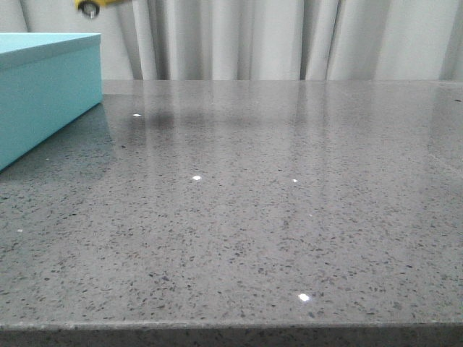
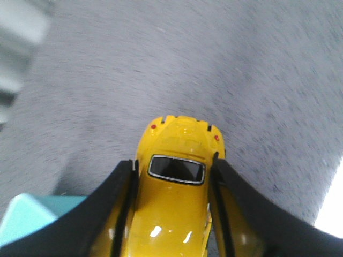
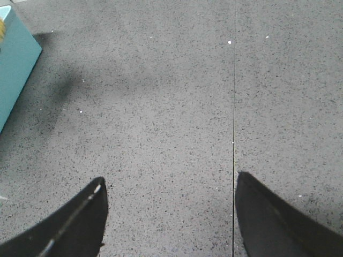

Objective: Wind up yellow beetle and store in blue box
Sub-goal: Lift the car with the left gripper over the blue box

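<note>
The yellow beetle (image 2: 177, 182) is gripped between the black fingers (image 2: 107, 214) of my left gripper (image 2: 174, 160), held high above the grey table. In the front view only a bit of the beetle (image 1: 98, 5) shows at the top edge, above the blue box (image 1: 43, 94) at the far left; the gripper itself is out of that view. A corner of the blue box (image 2: 24, 217) shows below the left gripper. My right gripper (image 3: 169, 182) is open and empty over bare table, with the blue box (image 3: 13, 69) off to one side.
The grey speckled table (image 1: 253, 217) stretches to its front edge. A thin seam (image 3: 234, 107) runs across the tabletop in the right wrist view. Pale curtains (image 1: 289, 36) hang behind the table.
</note>
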